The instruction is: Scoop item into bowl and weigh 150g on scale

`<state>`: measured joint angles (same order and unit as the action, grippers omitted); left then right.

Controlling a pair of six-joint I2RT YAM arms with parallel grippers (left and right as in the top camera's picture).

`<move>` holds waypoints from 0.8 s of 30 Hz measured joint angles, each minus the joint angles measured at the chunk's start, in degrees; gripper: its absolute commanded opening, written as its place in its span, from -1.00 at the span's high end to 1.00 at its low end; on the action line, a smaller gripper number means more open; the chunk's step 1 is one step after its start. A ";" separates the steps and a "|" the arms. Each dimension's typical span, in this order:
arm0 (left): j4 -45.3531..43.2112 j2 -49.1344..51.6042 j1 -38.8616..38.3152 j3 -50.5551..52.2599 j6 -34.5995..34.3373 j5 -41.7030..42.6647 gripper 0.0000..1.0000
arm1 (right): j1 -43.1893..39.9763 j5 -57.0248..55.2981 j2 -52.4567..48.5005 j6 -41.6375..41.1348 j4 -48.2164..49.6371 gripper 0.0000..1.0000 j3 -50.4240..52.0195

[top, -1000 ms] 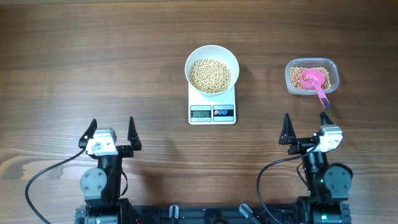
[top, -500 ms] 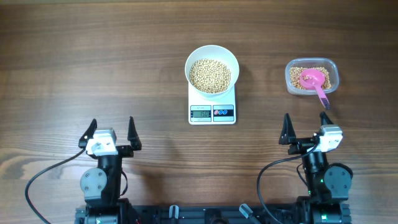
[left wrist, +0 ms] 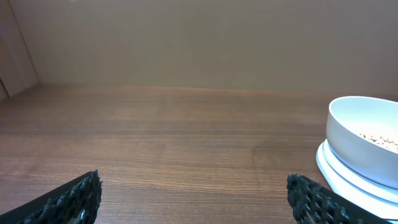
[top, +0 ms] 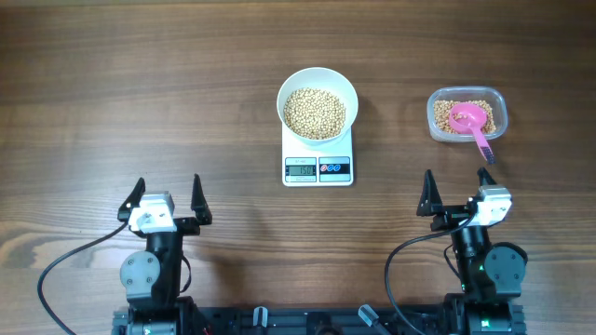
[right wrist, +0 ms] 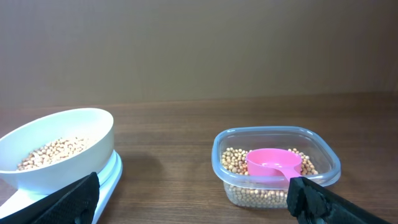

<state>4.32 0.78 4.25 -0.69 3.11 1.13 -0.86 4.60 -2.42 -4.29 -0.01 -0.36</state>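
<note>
your left gripper point(top: 169, 181) and right gripper point(top: 456, 177) stand wide, empty. ahead-right of the left one, the bowl point(top: 285, 93) of beans point(top: 314, 112) sits on the scale point(top: 318, 149); its display point(top: 301, 168) seems to show the target. scooping looks done: next, just verify that reading.

The left arm point(top: 147, 272) and right arm point(top: 491, 268) are black with round joint housings, based at the near edge of the table point(top: 186, 74). The left gripper point(top: 169, 181) and right gripper point(top: 457, 177) each have two tapering black fingers point(left wrist: 74, 200), knobbly-textured up close, flanking a white block point(top: 152, 214). A black cable point(top: 65, 262) loops from each base. A green light point(top: 481, 270) glows on the right arm.
</note>
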 measured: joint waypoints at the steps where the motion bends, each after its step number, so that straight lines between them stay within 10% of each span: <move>1: 0.00 0.02 0.00 0.00 0.00 0.00 -1.00 | 0.00 0.00 0.00 0.00 0.00 -0.99 0.00; 24: 0.00 0.02 0.00 0.00 0.00 0.00 -1.00 | 1.33 0.02 1.31 4.59 -0.02 -0.99 0.00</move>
<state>4.32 0.80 4.25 -0.69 3.11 1.13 0.47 4.62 -1.10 0.30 -0.03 -0.36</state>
